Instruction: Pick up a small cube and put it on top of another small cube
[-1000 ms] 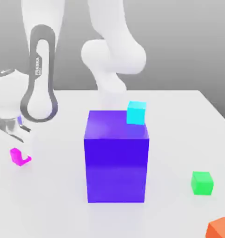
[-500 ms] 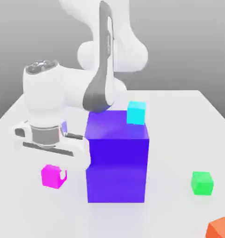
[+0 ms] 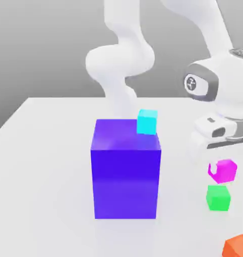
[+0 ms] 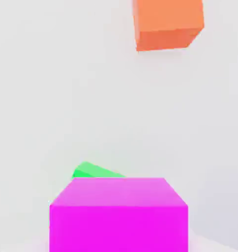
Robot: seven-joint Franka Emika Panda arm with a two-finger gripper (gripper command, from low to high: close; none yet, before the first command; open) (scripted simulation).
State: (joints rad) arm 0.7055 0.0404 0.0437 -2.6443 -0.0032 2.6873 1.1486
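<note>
Pink cube [image 3: 222, 170] carried in the air, just above the green cube [image 3: 218, 197].

On the white table [image 3: 48, 165], the big purple block [image 3: 125, 170] stands in the middle with a cyan cube [image 3: 147, 121] on its top; an orange cube [image 3: 238, 247] lies near the front corner. The tool [image 3: 219, 160] is clenched on the pink cube, which hangs over the green one, apparently not yet touching. The pickup looks done; lowering, lining up and letting go remain.

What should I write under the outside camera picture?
Robot hand holds pink cube just above green cube.
</note>
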